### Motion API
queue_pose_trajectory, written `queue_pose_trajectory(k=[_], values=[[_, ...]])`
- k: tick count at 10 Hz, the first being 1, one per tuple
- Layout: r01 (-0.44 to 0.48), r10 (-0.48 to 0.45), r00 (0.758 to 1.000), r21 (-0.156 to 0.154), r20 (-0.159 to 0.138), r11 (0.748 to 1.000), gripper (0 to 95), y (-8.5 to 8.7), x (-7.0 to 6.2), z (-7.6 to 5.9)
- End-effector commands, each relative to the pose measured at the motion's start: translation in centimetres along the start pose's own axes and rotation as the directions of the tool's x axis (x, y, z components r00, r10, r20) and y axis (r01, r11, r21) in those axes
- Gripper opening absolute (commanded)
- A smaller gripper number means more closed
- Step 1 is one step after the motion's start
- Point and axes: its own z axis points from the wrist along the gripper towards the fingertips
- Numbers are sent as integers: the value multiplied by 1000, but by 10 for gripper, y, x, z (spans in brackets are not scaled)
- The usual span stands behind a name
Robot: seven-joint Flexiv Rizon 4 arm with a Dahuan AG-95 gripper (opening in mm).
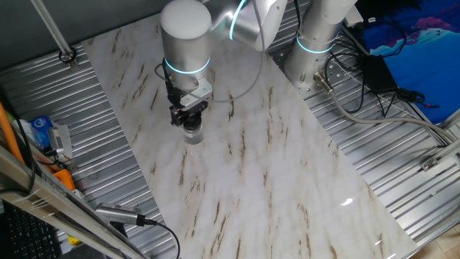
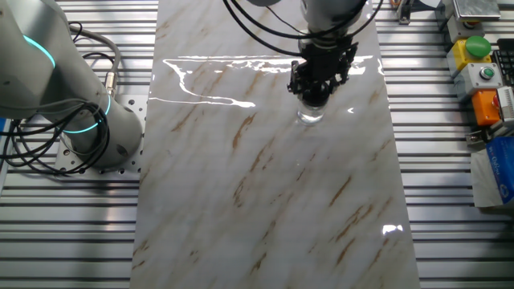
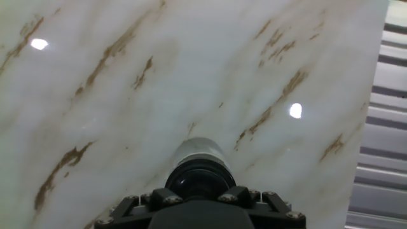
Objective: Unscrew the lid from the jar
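Left of centre above the marble table (image 1: 287, 180), the jar (image 1: 192, 134) was upright directly beneath the gripper (image 1: 190, 115), its axis in line with the wrist; whether the fingers clamped the lid (image 3: 200, 180) could not be told.

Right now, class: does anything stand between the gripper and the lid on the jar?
Nothing visible does. The gripper sits directly over the black lid of the clear jar, which is above the marble tabletop. Whether the fingers clamp the lid cannot be told.
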Motion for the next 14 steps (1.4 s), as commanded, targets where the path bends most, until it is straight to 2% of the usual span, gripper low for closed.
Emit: queue_pose_trajectory(k=[1, 5, 10, 11, 13, 14], values=[[-8, 8, 1000, -6, 2, 1000, 0, -1, -1, -6], [-68, 68, 998, -16, -11, 998, 0, -1, -3, -16], [-175, 173, 981, -14, -92, 985, 0, -6, -7, -16], [-183, 181, 978, -13, -103, 983, 0, -6, -7, -16], [-192, 190, 976, -8, -106, 981, 0, -7, -8, -16], [-230, 227, 966, -12, -123, 973, 0, -8, -8, -16]])
